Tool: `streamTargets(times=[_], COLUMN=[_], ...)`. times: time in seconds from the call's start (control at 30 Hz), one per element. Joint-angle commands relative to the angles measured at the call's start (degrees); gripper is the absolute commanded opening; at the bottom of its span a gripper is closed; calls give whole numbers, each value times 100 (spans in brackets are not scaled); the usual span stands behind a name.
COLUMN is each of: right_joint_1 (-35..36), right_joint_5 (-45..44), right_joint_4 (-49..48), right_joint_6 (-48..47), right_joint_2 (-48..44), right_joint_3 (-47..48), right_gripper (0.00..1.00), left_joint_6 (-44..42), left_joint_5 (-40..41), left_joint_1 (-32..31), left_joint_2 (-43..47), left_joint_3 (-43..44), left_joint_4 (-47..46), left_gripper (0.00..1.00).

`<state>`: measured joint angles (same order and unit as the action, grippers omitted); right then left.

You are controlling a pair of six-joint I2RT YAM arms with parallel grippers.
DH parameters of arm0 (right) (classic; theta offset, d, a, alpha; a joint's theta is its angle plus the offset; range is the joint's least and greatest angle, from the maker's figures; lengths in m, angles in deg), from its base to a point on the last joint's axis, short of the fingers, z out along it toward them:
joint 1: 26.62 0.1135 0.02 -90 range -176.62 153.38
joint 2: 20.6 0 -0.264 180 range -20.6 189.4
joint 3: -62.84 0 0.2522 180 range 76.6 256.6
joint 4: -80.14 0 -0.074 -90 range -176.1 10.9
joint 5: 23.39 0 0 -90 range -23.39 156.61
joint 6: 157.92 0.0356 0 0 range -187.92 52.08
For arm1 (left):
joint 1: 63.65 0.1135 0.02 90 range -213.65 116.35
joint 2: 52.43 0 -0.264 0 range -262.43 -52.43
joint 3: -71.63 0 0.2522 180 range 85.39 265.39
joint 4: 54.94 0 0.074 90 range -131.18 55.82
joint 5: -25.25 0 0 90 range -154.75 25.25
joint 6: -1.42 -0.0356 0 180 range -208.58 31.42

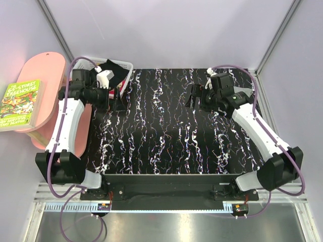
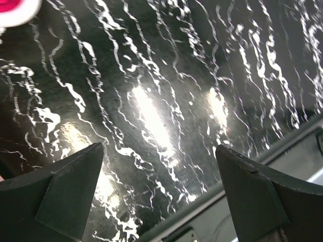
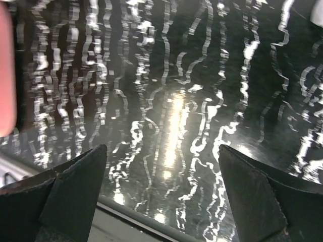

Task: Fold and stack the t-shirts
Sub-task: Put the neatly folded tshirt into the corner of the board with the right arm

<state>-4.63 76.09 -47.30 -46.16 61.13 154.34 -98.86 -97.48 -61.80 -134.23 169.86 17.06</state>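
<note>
A black t-shirt (image 1: 117, 69) lies bunched in the white lattice basket (image 1: 127, 66) at the table's back left corner, partly hidden by my left arm. The light grey t-shirt is partly in view at the table's back right, behind my right arm. My left gripper (image 1: 114, 102) is open and empty just in front of the basket, above the table. The left wrist view shows its fingers (image 2: 75, 186) wide apart over bare tabletop. My right gripper (image 1: 194, 96) is open and empty over the back right of the table. The right wrist view shows its fingers (image 3: 257, 196) wide apart with only tabletop between them.
The table (image 1: 166, 136) is glossy black with white veining. A pink oval stand (image 1: 48, 75) stands left of the table with a green book (image 1: 20, 101) on it. Grey frame posts and pale walls enclose the back and sides.
</note>
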Motion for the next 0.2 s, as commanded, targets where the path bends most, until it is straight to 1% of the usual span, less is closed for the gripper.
streamTargets(times=[0.0,0.17], right_joint_1=[85,94], right_joint_5=[450,529], right_joint_4=[-760,-760], right_joint_6=[101,101], right_joint_2=[-351,-351], right_joint_3=[-153,-162], right_gripper=[100,100], left_joint_6=[291,167], left_joint_5=[399,443], left_joint_1=[17,17], left_joint_2=[147,120], left_joint_3=[-79,-167], left_joint_4=[-630,-665], left_gripper=[99,99])
